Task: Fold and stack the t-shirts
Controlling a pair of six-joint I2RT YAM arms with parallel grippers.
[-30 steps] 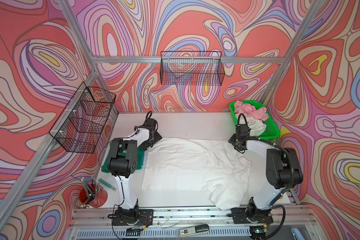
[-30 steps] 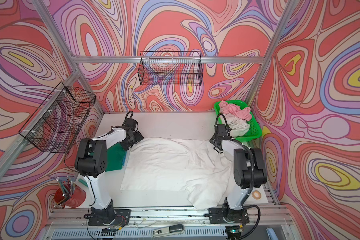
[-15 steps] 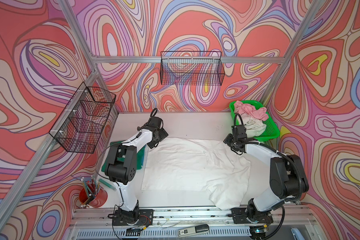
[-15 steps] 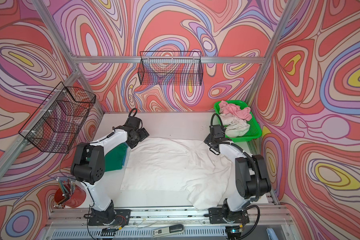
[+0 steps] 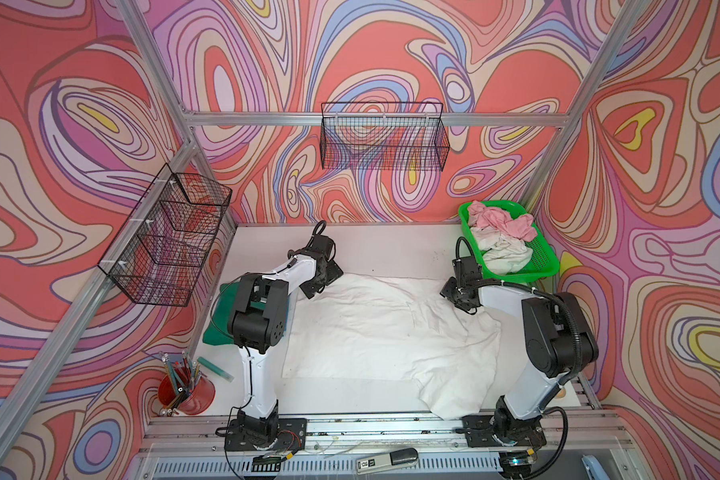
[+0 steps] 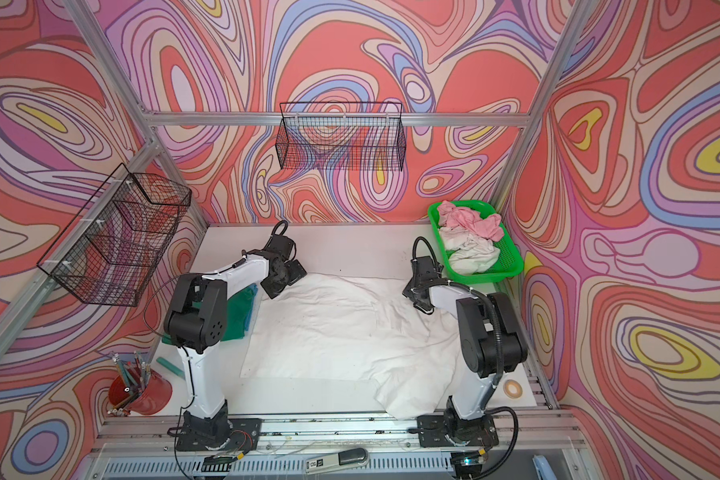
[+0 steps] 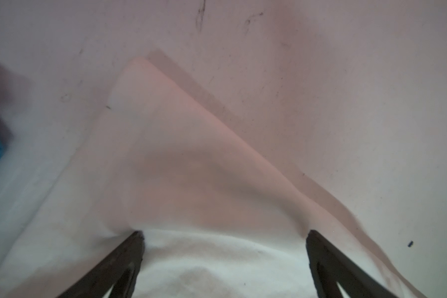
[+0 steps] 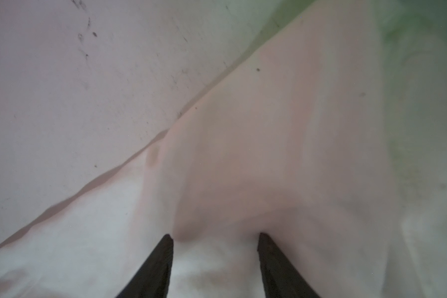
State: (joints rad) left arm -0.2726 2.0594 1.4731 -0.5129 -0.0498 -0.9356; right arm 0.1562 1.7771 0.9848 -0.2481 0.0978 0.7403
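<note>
I see the white t-shirt (image 5: 370, 328) spread mid-tabletop, bunched toward the near right edge, with the dark green t-shirt (image 5: 216, 332) at the left edge. Left tool (image 7: 224, 232) and right tool (image 8: 215, 234), jaws apart, press into the white one's far edge. Pink t-shirt (image 5: 501, 220) and off-white t-shirt (image 5: 501, 254) fill the far-right-corner basket (image 5: 542, 254).

I am working in a robot test cell in a lab, not a home. An aluminium frame (image 5: 374, 119) boxes in a white table (image 5: 391, 249), and printed swirl panels (image 5: 391, 50) serve as walls. The left arm (image 5: 258, 316) and right arm (image 5: 553, 340) are bolted to a slotted metal rail (image 5: 374, 426) at the front. Black wire baskets (image 5: 383, 141) hang from the frame. Props sit about: a red cup of pens (image 5: 187, 392), a green plastic basket (image 5: 545, 266) of crumpled shirts (image 5: 501, 237).
</note>
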